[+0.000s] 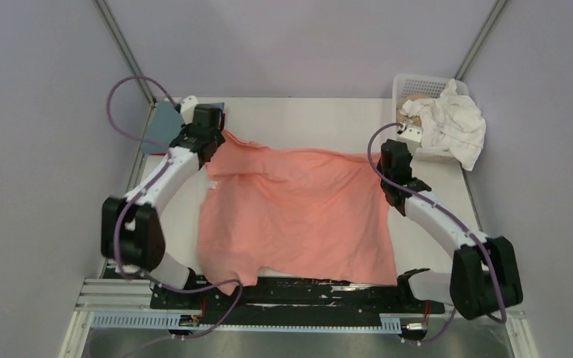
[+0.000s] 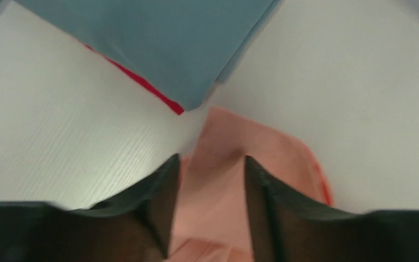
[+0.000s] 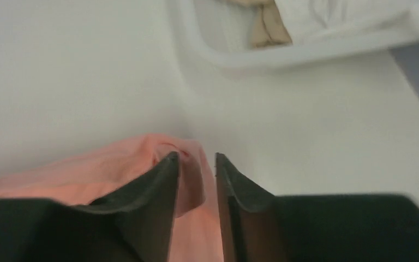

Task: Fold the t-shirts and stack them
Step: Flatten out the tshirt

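Left gripper (image 2: 210, 164) first: jaws parted, a corner of the salmon pink t-shirt (image 1: 298, 216) lying loose between them. That reads as let go. Right gripper (image 3: 196, 159): jaws about a third open, a fold of the hem bunched in the gap. Pinched or freed, I can't tell.

The shirt lies spread over the middle of the table (image 1: 321, 119), left gripper at its ten o'clock corner, right at two o'clock. It's light, floppy cotton that will drape and wrinkle, won't slip, and has nothing to break. I'd take it by two hem or shoulder corners at once so it folds flat.

Just past the left fingers, at eleven o'clock, sits a folded grey-blue t-shirt (image 2: 158, 43) with a red t-shirt (image 2: 142, 84) beneath. At one o'clock is the basket (image 1: 403, 86), a white t-shirt (image 1: 459, 127) and a tan t-shirt (image 3: 270, 27) spilling out. The tabletop is smooth and white, with lilac walls (image 1: 306, 45) around.
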`<move>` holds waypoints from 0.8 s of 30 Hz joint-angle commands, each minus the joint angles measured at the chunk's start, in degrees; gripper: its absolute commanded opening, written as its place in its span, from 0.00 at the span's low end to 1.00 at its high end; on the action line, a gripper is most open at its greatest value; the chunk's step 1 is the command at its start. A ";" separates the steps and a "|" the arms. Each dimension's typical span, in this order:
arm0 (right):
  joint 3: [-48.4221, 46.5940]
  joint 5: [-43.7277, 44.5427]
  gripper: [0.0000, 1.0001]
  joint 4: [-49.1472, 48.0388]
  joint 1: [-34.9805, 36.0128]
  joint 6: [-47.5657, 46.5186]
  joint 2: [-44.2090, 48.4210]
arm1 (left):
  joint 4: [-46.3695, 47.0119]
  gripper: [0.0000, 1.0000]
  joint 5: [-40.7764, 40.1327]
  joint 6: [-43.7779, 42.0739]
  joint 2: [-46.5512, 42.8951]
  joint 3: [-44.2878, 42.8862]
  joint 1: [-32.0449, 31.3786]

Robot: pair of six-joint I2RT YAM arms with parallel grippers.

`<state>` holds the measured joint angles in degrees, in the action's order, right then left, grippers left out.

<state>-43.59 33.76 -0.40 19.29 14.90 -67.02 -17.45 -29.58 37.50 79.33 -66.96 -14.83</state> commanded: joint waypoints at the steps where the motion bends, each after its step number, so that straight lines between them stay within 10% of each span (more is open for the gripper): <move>1: -3.10 -4.05 0.60 -3.45 -5.03 8.42 -8.12 | -13.47 0.67 2.12 6.10 17.19 -9.68 2.65; 2: -4.55 -4.10 0.73 -2.46 -5.00 8.43 -9.23 | -13.46 0.90 3.60 6.05 18.74 -10.16 2.62; 6: -7.52 -6.04 0.99 0.18 -4.80 8.61 -7.77 | -8.64 1.00 7.48 4.28 15.16 -6.44 2.62; 24: 4.87 -48.37 1.00 1.80 -2.88 10.04 0.24 | 0.74 1.00 38.00 2.32 1.64 13.63 0.64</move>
<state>-40.86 -6.83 1.93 15.09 22.83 -64.14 -19.66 2.46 39.64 80.12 -56.25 -13.45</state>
